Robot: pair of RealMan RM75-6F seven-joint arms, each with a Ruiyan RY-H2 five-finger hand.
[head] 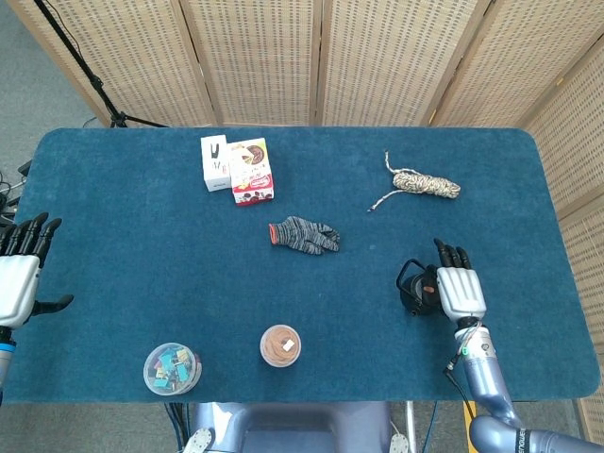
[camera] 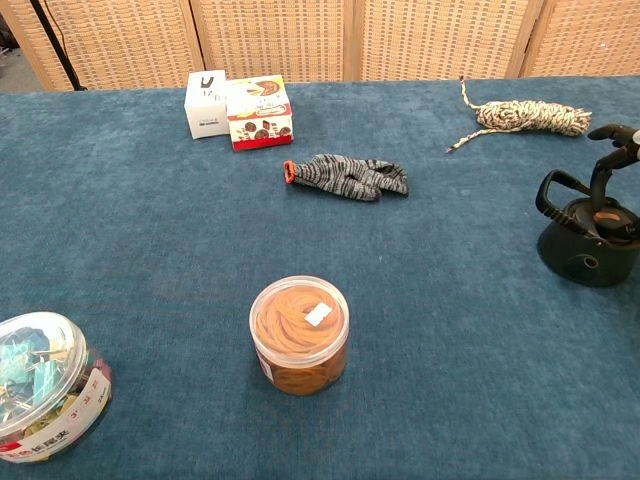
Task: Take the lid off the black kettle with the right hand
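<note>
The black kettle stands on the blue table at the right, its handle arching up on its left side. Its lid, with a brownish centre, sits on top of it. My right hand lies just to the right of the kettle, long fingers stretched toward the far edge. One digit reaches down onto the lid, and I see no closed grip on it. My left hand hovers at the table's left edge, fingers apart and holding nothing.
A grey knit glove lies mid-table and a coil of rope at the back right. Two small boxes stand at the back left. A jar of rubber bands and a tub of clips sit near the front edge.
</note>
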